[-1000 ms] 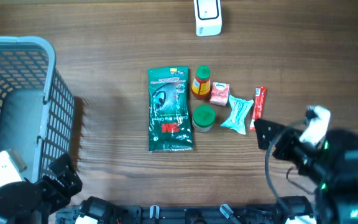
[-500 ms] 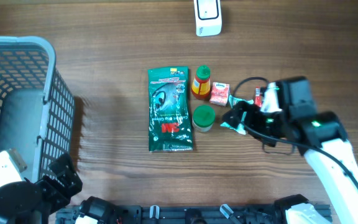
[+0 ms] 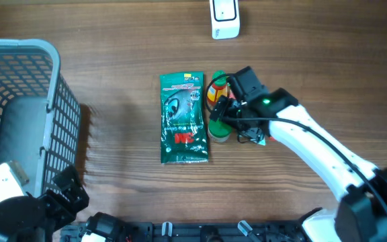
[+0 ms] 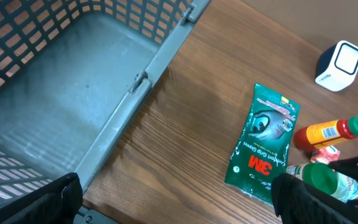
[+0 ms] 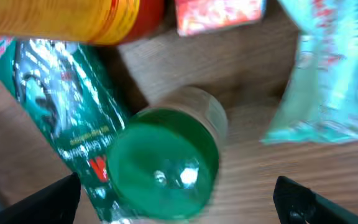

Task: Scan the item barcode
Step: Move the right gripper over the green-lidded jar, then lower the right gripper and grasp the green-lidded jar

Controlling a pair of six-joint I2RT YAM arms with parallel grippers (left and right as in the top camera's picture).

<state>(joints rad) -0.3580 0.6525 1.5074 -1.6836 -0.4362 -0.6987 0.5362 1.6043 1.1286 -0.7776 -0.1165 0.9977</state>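
Note:
My right gripper (image 3: 224,117) hangs open over a cluster of items in the middle of the table. A jar with a green lid (image 5: 163,163) stands upright between its fingertips (image 5: 45,200), not touched; it also shows as the jar (image 3: 219,132) from overhead. Beside it lie a green 3M glove packet (image 3: 183,117), an orange sauce bottle (image 3: 216,89), a small red packet (image 5: 219,14) and a pale blue tissue pack (image 5: 328,81). The white scanner (image 3: 225,19) stands at the far edge. My left gripper (image 4: 179,211) is open and empty near the front left.
A grey plastic basket (image 3: 19,101) fills the left side, its rim (image 4: 160,62) close to my left gripper. The right arm's link and cable (image 3: 314,144) stretch across the right half of the table.
The right arm has swung from the front right corner leftwards over the items and now hangs above the green-lidded jar. The left arm has not moved.

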